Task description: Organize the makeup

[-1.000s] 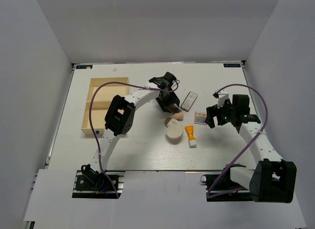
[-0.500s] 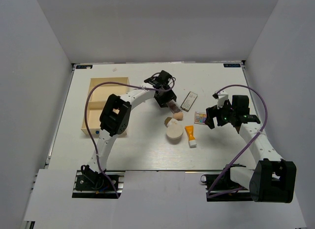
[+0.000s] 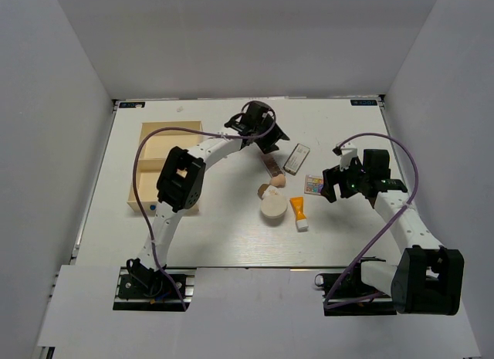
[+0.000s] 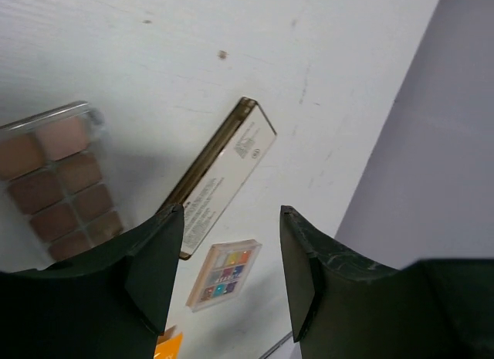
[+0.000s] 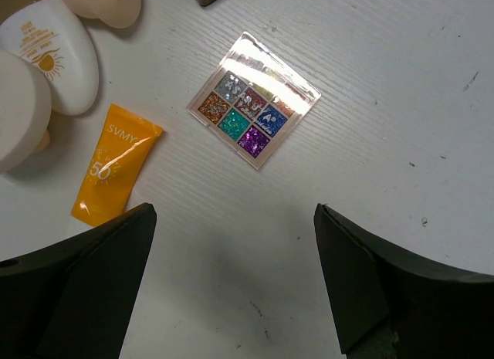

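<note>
Left claw (image 4: 229, 220) hangs open over the far middle of the desk (image 3: 208, 228), with nothing between its dark fingers (image 4: 154, 259). Below it lie two slim cases: the brown-shade case (image 4: 58, 181) to the left and the gold-edged case (image 4: 220, 185) just beside it, apart from it and both flat on the desk. The right claw (image 5: 234, 212) is also spread wide and empty. It hovers right of centre, just to the right of the multicolour palette (image 5: 255, 100), which lies flat and untouched.

All the makeup sits in one loose cluster right of centre. The orange tube (image 3: 298, 213) is nearest. The cream compact (image 3: 273, 206) is just to its left, and the beige sponge (image 3: 279, 181) lies a little farther back, between the compact and the cases.

The wooden tray (image 3: 147, 143) stands well apart on the left. The left arm crosses over it and hides part of it. In the compartments that do show, no cosmetic can be seen.

By this layout the sorting has hardly begun. Nothing is gripped, nothing rests in the tray as far as can be seen, and at least seven pieces remain to be carried across. The left claw looks best placed for one of the cases, the right for the palette.
</note>
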`<state>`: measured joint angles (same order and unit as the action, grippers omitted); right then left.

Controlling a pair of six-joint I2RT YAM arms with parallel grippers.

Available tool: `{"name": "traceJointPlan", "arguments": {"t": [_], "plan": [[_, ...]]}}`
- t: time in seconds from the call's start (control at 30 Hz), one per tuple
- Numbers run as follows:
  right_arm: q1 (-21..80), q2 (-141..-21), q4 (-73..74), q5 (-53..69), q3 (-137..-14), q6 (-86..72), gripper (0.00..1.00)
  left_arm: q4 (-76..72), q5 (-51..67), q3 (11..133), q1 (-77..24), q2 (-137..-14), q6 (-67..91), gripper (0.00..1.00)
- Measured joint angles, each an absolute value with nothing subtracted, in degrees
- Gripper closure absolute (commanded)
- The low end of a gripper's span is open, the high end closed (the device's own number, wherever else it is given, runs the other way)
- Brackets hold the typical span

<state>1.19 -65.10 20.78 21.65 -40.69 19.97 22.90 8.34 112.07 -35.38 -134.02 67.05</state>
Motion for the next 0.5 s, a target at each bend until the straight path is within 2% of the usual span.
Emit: {"name": "traceJointPlan", "arguments": {"t": [0.23,0.5], "plan": [[1.19,-66.94,20.82,21.85,-40.69,19.97,0.11,18.22,12.73,114.67,-35.38,-140.29,68.31,0.39],[1.19,-67.18,20.84,21.85,-40.69,19.92,0.11,23.22,12.40,116.42,-35.35,-142.34,68.01,0.38]]}}
